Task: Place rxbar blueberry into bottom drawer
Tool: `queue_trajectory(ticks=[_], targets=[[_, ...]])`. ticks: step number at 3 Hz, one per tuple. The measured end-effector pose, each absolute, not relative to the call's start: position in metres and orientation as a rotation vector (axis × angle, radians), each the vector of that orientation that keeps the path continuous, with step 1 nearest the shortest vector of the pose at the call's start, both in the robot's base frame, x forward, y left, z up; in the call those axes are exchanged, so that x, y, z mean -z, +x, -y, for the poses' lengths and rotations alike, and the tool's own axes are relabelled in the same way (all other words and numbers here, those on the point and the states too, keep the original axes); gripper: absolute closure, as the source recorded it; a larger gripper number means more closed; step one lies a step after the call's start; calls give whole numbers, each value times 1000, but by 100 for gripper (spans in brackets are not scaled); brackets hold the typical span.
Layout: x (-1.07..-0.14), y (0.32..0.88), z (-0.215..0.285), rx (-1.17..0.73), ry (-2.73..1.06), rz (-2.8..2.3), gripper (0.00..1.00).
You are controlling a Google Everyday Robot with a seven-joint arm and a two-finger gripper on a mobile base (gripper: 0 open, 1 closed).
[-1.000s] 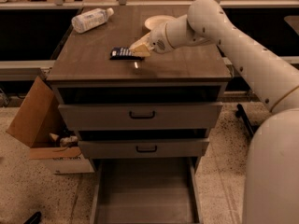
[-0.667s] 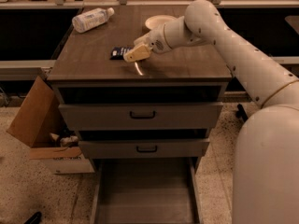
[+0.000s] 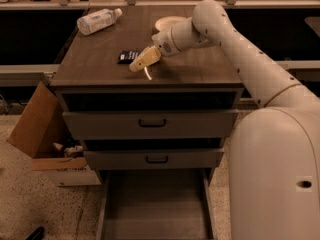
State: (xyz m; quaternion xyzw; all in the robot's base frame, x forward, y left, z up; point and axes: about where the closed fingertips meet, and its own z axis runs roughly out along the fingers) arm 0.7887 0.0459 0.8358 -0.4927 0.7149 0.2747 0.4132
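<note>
The rxbar blueberry (image 3: pixel 127 56), a small flat dark bar, lies on the cabinet top (image 3: pixel 200 69) left of centre. My gripper (image 3: pixel 142 63) reaches in from the right and sits low at the bar's right end, covering part of it. The bottom drawer (image 3: pixel 155 209) is pulled out at floor level below the cabinet, and its flat floor is bare.
A clear plastic bottle (image 3: pixel 97 21) lies at the back left of the cabinet top. A pale bowl (image 3: pixel 167 22) sits at the back behind my arm. The two upper drawers (image 3: pixel 150 124) stand slightly ajar. An open cardboard box (image 3: pixel 40 134) stands on the floor to the left.
My gripper has moved left and down across the cabinet top, ending at the bar's right end. The bar, bottle and drawers have not moved.
</note>
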Motion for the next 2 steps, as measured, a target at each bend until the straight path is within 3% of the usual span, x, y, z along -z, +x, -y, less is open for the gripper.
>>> queue_trajectory(ticks=[2], targets=[[-822,789,-57,-726,-1262,-1818,44]])
